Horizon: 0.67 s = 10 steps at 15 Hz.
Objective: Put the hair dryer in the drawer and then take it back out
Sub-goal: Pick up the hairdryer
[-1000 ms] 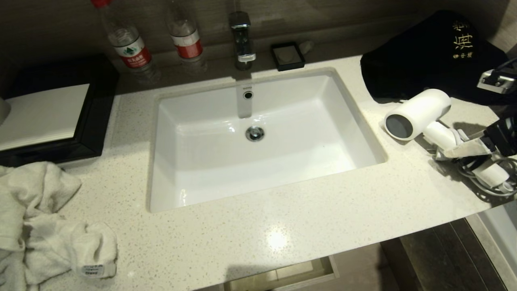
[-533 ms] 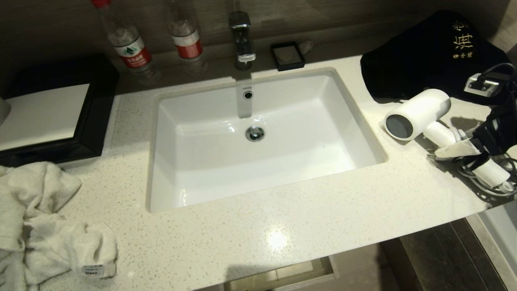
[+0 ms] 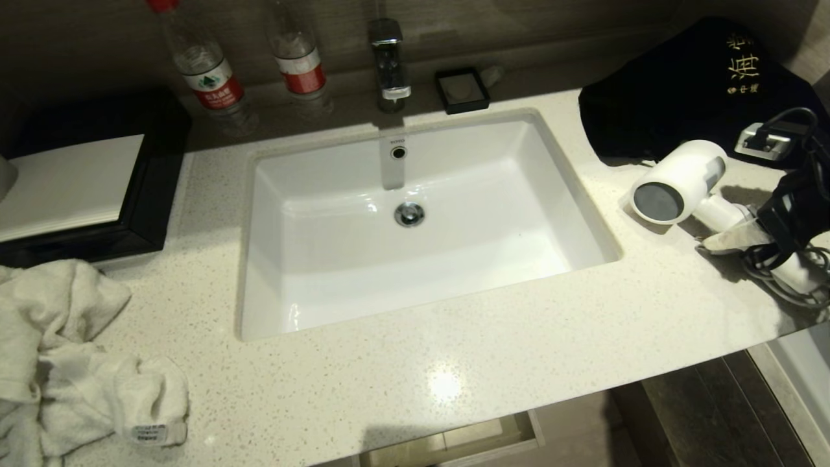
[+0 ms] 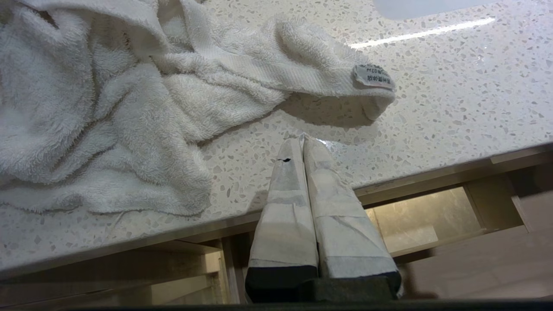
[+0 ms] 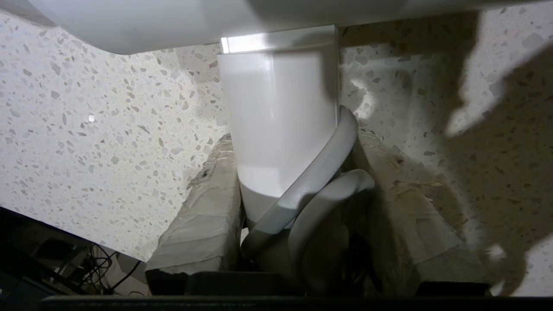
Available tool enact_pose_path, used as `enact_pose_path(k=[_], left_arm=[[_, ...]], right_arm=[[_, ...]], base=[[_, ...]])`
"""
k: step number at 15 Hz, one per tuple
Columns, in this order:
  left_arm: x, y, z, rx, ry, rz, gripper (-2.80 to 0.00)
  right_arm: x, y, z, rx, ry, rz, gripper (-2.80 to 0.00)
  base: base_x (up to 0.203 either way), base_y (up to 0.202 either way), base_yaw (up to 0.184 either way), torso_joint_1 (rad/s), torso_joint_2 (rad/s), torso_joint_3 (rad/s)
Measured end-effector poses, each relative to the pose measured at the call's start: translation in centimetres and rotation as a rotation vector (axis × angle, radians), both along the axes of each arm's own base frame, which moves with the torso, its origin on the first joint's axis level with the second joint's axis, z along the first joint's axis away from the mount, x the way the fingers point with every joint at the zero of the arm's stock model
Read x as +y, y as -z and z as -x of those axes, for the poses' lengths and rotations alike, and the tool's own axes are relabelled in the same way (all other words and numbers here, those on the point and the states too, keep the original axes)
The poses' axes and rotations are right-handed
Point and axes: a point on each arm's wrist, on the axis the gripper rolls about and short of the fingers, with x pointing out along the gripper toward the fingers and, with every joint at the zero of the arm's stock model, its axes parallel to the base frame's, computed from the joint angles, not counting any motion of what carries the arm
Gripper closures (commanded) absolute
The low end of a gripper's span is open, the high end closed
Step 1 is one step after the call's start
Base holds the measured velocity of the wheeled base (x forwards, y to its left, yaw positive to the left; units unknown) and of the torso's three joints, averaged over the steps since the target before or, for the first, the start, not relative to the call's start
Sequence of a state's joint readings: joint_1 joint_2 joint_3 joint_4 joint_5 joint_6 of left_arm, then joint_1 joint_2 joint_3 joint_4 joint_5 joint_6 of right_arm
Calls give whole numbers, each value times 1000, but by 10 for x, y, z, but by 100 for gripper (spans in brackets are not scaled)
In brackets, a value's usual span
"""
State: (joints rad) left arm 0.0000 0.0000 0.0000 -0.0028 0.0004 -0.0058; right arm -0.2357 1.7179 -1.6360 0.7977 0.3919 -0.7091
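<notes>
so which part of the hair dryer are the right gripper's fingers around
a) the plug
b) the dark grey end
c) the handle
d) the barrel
c, in the right wrist view the right gripper has a finger on each side of the hair dryer handle, with cord alongside.

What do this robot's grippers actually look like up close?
Each gripper has two long tapering fingers wrapped in off-white, cloth-like tape on a black base. The left gripper has a small black mark on one finger. The right gripper's wrap looks grubbier and frayed at the tips. Black cables loop along the right arm.
</notes>
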Motion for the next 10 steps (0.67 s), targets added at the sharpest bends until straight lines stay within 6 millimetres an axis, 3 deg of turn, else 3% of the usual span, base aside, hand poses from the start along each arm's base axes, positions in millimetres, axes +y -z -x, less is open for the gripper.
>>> enact_pose_path(k=[4,10], left_arm=[[0,0,0,0,0,0,0],[0,0,0,0,-1,0,0]], right_arm=[[1,-4,6,-10,11,4,0],[4,-26,30,-86,43,-1,0]], base=[[0,0,0,0,0,0],[0,0,0,0,0,0]])
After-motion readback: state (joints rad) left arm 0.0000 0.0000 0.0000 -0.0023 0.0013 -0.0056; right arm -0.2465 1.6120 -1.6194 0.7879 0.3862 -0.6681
